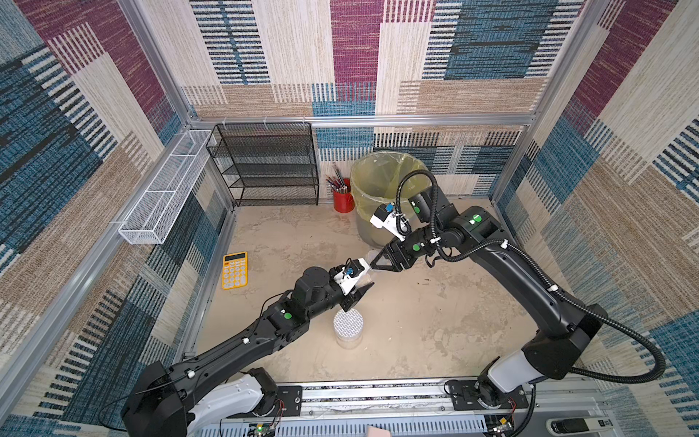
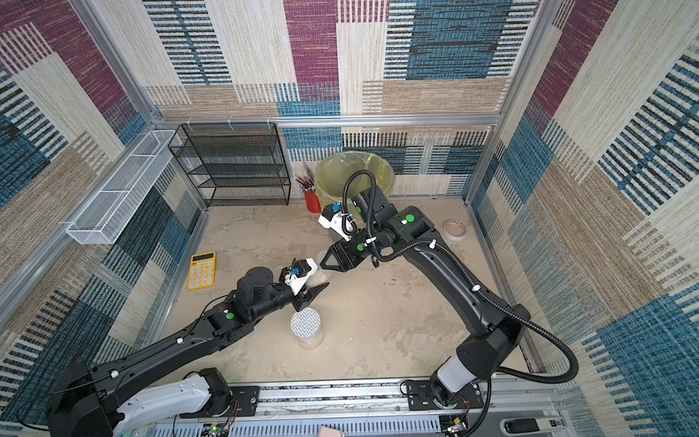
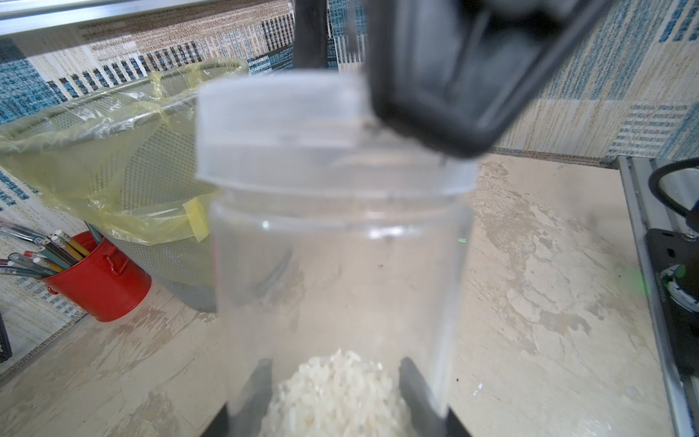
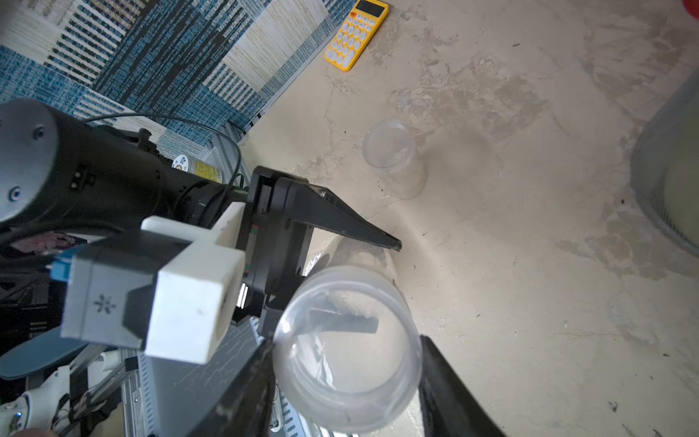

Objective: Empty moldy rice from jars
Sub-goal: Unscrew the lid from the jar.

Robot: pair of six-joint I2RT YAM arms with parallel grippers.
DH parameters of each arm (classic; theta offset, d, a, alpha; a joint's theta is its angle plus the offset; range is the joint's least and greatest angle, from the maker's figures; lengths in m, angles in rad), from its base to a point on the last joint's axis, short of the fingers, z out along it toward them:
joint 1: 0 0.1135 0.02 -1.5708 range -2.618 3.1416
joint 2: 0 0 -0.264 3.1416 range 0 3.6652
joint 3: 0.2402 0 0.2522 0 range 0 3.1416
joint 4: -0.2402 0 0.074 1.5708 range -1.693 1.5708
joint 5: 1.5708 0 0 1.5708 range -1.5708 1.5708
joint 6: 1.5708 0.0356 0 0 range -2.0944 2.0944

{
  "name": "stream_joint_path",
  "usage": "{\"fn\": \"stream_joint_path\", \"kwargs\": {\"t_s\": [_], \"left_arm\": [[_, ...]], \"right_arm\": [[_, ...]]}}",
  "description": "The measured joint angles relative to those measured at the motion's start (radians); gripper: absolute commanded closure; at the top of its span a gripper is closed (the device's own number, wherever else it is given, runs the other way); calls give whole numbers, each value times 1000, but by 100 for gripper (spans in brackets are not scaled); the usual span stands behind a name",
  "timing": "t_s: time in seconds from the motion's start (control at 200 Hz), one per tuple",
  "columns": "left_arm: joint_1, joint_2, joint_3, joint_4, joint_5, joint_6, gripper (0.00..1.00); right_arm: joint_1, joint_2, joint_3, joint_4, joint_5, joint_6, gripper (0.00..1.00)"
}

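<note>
Black left robot arm [image 1: 234,344] and black right robot arm [image 1: 529,280] are meeting mid-table, blocking the centre. Clear jar with white grid-patterned lid [image 1: 348,321] is sitting just beside the left wrist. Mesh bin with yellow bag [image 1: 361,208] and red pencil cup [image 1: 343,200] are crowding the back; beige tabletop [image 1: 435,333] is lying open front-right.

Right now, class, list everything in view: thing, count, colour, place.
jars: three, clear; held jar mid-table, grid-lidded jar standing nearer front, third jar before the bin.
clear lid: one, on the held jar.
rice: one heap, whitish, inside the held jar.
calculator: one, yellow, left side.
pencil cup: one, red, beside the bin.
bin: one, grey mesh, yellow bag, back.
shelf rack: one, black mesh, back left.
wall basket: one, white mesh, left wall.
tape roll: one, pale, back right.
left end effector: black, shut on the held jar.
right end effector: black, gripping the clear lid.
</note>
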Motion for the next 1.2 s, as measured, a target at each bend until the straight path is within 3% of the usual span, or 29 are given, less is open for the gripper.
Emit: {"fn": "stream_joint_path", "kwargs": {"t_s": [0.576, 1.202], "left_arm": [[3, -7, -8, 13, 1, -10, 100], [4, 12, -17, 72, 36, -18, 100]], "right_arm": [[-23, 61, 82, -70, -38, -377, 52], [-49, 78, 122, -126, -109, -550, 49]]}}
